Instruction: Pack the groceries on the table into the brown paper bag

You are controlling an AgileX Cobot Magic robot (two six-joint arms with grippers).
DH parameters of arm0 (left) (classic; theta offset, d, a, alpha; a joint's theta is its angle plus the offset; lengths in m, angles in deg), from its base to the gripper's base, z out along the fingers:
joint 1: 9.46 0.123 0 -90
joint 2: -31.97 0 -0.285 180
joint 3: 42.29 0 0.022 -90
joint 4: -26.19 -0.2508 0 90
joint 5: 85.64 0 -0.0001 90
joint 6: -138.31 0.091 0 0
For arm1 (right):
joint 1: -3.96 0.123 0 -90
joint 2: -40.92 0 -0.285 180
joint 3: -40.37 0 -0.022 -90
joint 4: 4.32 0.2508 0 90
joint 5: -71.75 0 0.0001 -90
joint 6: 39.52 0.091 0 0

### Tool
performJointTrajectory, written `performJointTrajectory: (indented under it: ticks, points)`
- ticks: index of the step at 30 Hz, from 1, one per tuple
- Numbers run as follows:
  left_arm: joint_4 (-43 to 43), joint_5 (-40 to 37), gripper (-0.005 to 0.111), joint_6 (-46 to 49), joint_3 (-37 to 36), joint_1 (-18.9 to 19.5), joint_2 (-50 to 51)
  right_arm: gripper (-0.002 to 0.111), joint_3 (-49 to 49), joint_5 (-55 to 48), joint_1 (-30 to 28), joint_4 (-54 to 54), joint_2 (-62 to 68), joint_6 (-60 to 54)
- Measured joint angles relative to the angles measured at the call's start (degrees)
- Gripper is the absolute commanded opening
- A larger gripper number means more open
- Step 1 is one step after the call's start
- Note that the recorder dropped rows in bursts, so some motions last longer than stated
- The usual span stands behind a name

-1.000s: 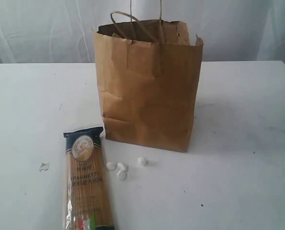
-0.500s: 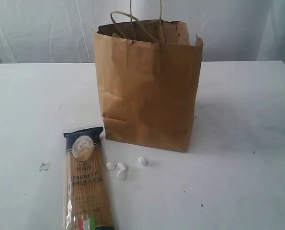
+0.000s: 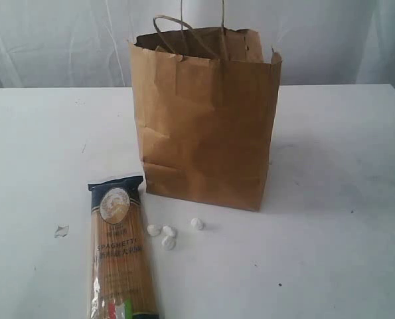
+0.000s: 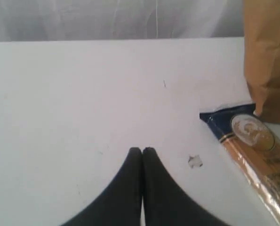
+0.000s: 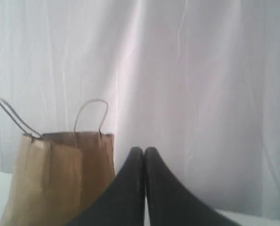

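Spaghetti's long clear packet waits beside the tall brown paper bag — left gripper and right gripper sit closed, empty — one likely must open first.

The left hand is hovering over the white counter, its black fingers pressing together on nothing. The long spaghetti packet is lying flat, its dark end just beside the brown paper bag. A small white scrap is lying between hand and packet.
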Motion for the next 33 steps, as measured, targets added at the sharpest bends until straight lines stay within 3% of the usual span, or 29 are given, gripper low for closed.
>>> performJointTrajectory:
  ticks: [10,19,25,30,33]
  points:
    - [-0.1,-0.21,0.0,-2.61,-6.12,0.0,0.0,0.0,14.24,8.78,0.0,-14.57,16.18,4.55]
    - [1.38,0.37,0.0,-7.23,-6.12,0.0,0.0,0.0,10.52,-10.51,0.0,-23.06,34.04,23.49]
    - [1.76,0.57,0.0,-7.32,-6.17,0.0,0.0,0.0,10.13,-12.75,0.0,-26.31,40.3,24.57]
    - [3.16,0.57,0.0,-7.32,-6.17,0.0,0.0,0.0,10.13,-29.43,0.0,-28.03,46.86,24.57]
    - [3.17,0.57,0.0,-7.32,-6.17,0.0,0.0,0.0,10.13,-36.12,0.0,-21.29,49.8,20.37]
